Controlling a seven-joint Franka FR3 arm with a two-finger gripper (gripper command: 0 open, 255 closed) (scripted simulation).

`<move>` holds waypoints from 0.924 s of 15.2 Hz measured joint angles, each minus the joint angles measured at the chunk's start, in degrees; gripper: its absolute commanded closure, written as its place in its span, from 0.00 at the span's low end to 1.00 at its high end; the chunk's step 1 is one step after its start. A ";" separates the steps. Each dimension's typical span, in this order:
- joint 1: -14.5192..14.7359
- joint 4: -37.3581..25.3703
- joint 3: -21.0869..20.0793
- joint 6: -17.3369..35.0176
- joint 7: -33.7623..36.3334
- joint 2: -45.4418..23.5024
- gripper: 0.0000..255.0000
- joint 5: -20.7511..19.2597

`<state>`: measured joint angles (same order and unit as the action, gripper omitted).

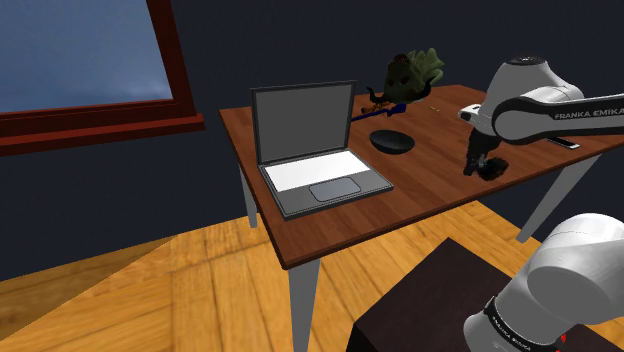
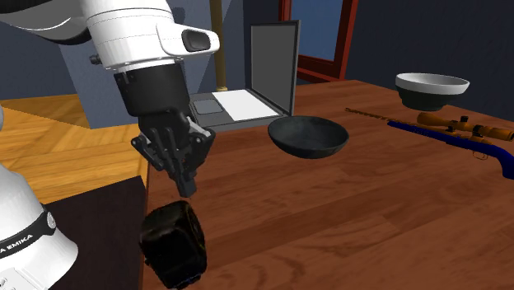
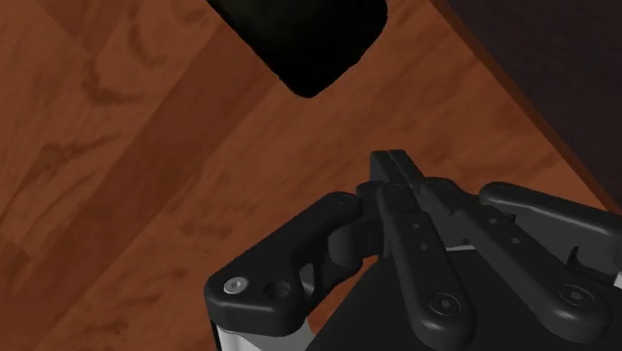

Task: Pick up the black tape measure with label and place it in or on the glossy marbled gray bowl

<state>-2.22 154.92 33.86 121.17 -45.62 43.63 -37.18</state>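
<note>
The black tape measure [image 2: 173,245] lies on the wooden table near its edge beside the stand; it is also the black block [image 3: 299,35] in the wrist view and a small dark shape [image 1: 497,167] in the shoulder view. My gripper [image 2: 188,183] hangs just above and beside it, fingers pointing down and shut on nothing. In the wrist view the fingertips [image 3: 394,170] meet, with the tape measure a short way beyond them and untouched. The dark grey glossy bowl [image 2: 308,136] stands mid-table [image 1: 391,141], well apart from the gripper [image 1: 478,160].
An open laptop [image 1: 315,150] occupies the shoulder view's left half of the table. A blue-and-orange rifle [image 2: 461,136] and a pale-rimmed bowl [image 2: 432,89] lie past the dark bowl. A plant-like object [image 1: 412,72] sits at the far edge. The table edge [image 3: 498,90] runs close to the tape measure.
</note>
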 measured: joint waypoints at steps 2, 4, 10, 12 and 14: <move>0.00 0.00 0.00 0.00 0.00 0.00 0.00 0.00; 0.21 -0.87 0.83 -0.80 -1.90 -0.10 0.00 -0.02; 4.09 -11.20 7.87 -10.04 -23.83 -2.24 0.00 0.25; 4.67 -11.86 9.21 -9.75 -25.78 -3.17 0.00 0.00; 4.74 -11.12 10.32 -8.36 -26.17 -3.77 0.00 -0.61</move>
<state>2.52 143.80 44.18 112.81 -71.79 39.87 -37.79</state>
